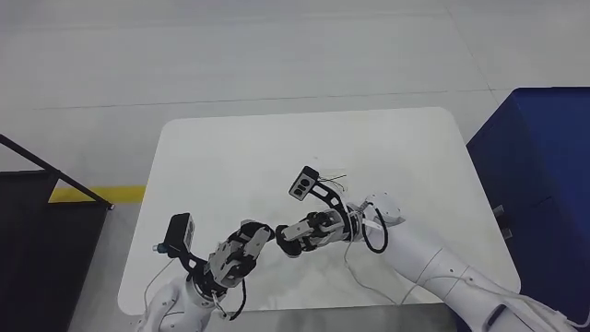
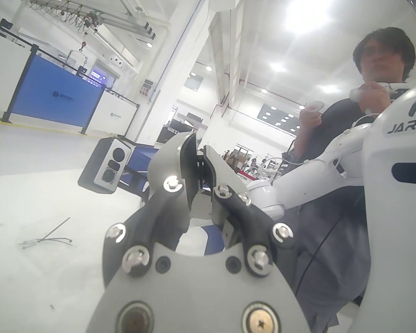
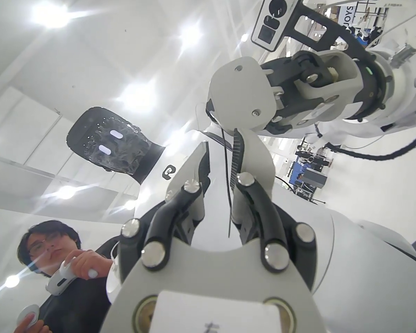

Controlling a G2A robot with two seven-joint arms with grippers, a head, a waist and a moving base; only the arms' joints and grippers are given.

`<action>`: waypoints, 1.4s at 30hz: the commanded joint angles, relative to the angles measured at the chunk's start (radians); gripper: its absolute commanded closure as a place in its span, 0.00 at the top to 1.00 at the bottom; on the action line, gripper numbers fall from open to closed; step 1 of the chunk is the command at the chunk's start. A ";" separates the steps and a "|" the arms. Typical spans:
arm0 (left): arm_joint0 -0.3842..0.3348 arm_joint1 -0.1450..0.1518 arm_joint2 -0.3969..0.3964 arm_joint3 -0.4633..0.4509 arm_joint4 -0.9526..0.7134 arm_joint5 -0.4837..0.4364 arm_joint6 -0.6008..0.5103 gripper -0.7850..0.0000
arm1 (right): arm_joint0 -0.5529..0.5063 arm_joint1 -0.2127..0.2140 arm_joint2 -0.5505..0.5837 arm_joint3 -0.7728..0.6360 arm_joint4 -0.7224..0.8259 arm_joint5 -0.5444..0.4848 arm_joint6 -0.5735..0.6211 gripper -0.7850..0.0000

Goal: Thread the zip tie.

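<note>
Low in the middle of the top view, both arms meet above the tabletop [image 1: 230, 148]. The left pincer [image 2: 198, 145] is pressed together on the zip tie [image 3: 226, 181]. It holds the thin strap out between the spread fingers of the right pincer [image 3: 222, 147], seemingly so that arm can take the free end. Spare ties [image 2: 48, 240] lie on the tabletop just right of the middle, beside the right arm's wrist camera.
</note>
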 commanded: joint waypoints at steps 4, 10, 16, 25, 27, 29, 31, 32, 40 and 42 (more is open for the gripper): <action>-0.003 0.003 0.002 -0.002 -0.006 0.000 -0.004 0.00 | -0.007 -0.010 0.020 0.006 -0.011 0.009 0.003 0.00; -0.003 0.008 0.008 -0.004 -0.031 0.000 -0.012 0.00 | -0.016 -0.023 0.042 0.011 -0.025 0.021 0.007 0.00; -0.001 0.018 0.008 -0.013 -0.053 0.000 -0.027 0.00 | -0.018 -0.035 0.055 0.019 -0.054 0.044 0.001 0.00; -0.001 0.033 0.007 -0.021 -0.096 0.000 -0.048 0.00 | -0.024 -0.053 0.075 0.032 -0.080 0.066 0.012 0.00; -0.001 0.035 0.005 -0.016 -0.092 0.000 -0.049 0.00 | -0.025 -0.056 0.080 0.034 -0.082 0.069 0.016 0.40; -0.002 0.037 0.008 -0.014 -0.093 0.000 -0.046 0.00 | -0.028 -0.059 0.087 0.034 -0.085 0.070 0.021 0.42; -0.003 0.038 0.009 -0.013 -0.095 0.000 -0.044 0.00 | -0.031 -0.062 0.093 0.032 -0.089 0.072 0.027 0.40; -0.003 0.039 0.010 -0.012 -0.095 0.000 -0.042 0.00 | -0.033 -0.063 0.096 0.031 -0.090 0.073 0.030 0.39; 0.001 0.044 0.015 -0.015 -0.091 0.000 -0.030 0.00 | -0.045 -0.073 0.119 0.031 -0.103 0.086 0.040 0.15; 0.002 0.045 0.015 -0.016 -0.089 0.000 -0.027 0.00 | -0.048 -0.076 0.124 0.031 -0.107 0.087 0.040 0.12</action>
